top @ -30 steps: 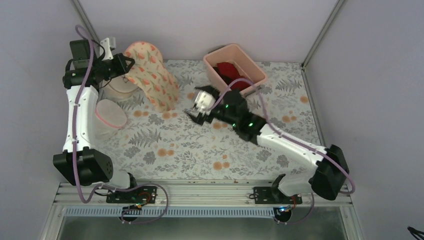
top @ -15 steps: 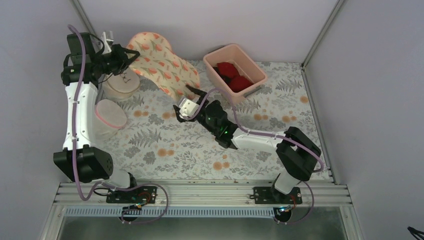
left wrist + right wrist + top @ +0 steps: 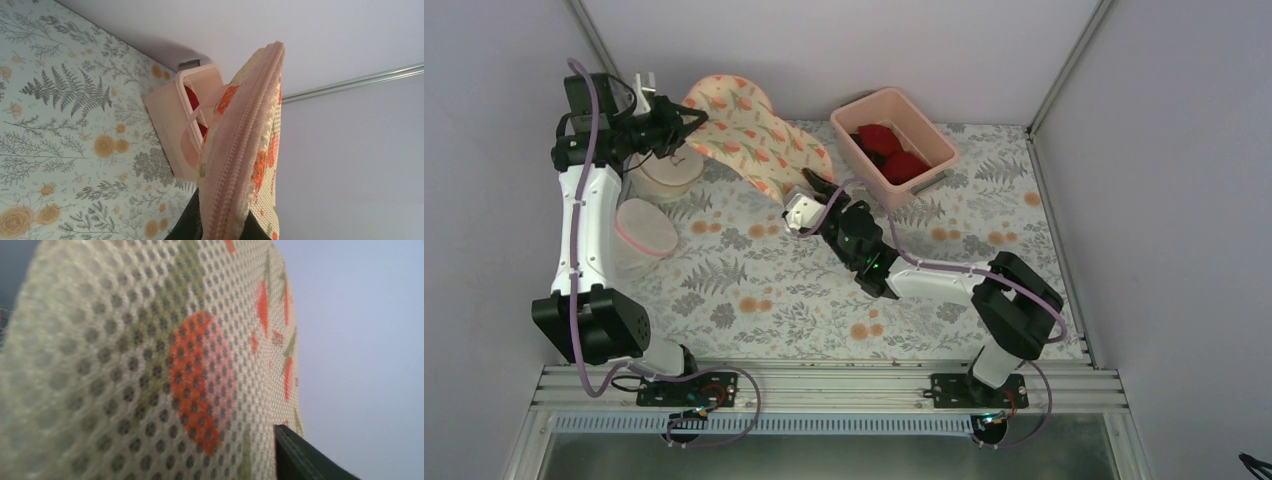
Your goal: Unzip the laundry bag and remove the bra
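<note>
The laundry bag (image 3: 754, 135), cream with orange-red flowers, hangs stretched in the air at the back left. My left gripper (image 3: 674, 125) is shut on its upper left end. In the left wrist view the bag's pink zip trim (image 3: 240, 150) runs up from between the dark fingers (image 3: 187, 227). My right gripper (image 3: 809, 190) is at the bag's lower right end. The right wrist view is filled by the bag's printed mesh (image 3: 175, 365), with one dark finger (image 3: 305, 455) at the lower right, so the jaw gap does not show. The bra is in the pink bin.
A pink bin (image 3: 869, 103) with red garments (image 3: 889, 140) stands at the back, just right of the bag's lower end; its wall (image 3: 175, 120) also shows in the left wrist view. A white mesh dome bag (image 3: 646, 235) and a round beige bag (image 3: 664, 172) sit by the left arm.
My right arm moved slightly back to the bag's lower end. The bag now stretches out to the right instead of drooping.
</note>
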Tool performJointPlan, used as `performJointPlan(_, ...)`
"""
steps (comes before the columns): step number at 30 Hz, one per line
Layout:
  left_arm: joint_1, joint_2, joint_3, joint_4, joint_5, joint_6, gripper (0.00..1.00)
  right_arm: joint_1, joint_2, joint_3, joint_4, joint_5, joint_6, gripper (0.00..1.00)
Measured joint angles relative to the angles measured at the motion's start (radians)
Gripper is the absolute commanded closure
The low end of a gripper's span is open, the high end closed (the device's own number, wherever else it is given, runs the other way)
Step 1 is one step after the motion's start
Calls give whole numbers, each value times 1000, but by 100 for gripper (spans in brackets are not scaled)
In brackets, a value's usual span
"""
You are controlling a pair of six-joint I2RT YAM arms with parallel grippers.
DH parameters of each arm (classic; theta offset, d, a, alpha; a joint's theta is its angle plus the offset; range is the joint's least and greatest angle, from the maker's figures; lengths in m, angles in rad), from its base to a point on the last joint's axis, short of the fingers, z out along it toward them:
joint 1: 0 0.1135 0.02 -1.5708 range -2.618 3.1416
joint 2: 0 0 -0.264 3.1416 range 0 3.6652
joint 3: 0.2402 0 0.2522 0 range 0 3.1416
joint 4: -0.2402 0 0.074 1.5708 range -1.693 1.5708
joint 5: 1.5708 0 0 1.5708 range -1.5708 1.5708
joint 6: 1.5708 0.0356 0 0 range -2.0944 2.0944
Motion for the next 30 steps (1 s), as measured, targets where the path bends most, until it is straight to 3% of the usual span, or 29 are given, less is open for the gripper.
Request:
performJointPlan(2, 0, 0, -3, 0, 0, 0, 96, -5, -17, -10, -8, 3, -2, 72)
performJointPlan(3, 0, 0, -3, 0, 0, 1, 84, -5, -26, -11, -14, 2, -3, 81)
performJointPlan(5, 1, 0, -3, 2, 4, 1, 32, -6, -49, -12, -39, -10, -3, 93)
performJointPlan(6, 2, -1, -6, 6, 8, 9, 11, -10, -69, -11, -74, -34, 10, 96)
performJointPlan(7, 5, -3, -7, 9, 6, 14, 1, -11, -85, -11, -105, -50, 15, 96)
performJointPlan(12, 66, -10, 18, -4, -119, 142, 0, -105, -173, 59, -418, -302, 151, 96)
performJointPlan(18, 116, -23, 120, 19, -221, 475, 0, -178, -219, 98, -698, -555, 244, 96)
performJointPlan(21, 29, -40, 177, -34, -185, 748, 3, -179, -219, 98, -819, -661, 258, 96)
performJointPlan(24, -136, -74, 183, -170, -121, 1071, 1, -179, -219, 98, -900, -740, 256, 96)
performJointPlan(27, -254, -152, 81, -355, -40, 1408, 0, -180, -222, 94, -939, -809, 251, 96)
performJointPlan(30, -275, -214, 2, -492, -44, 1650, 0, -180, -235, 87, -959, -862, 243, 96)
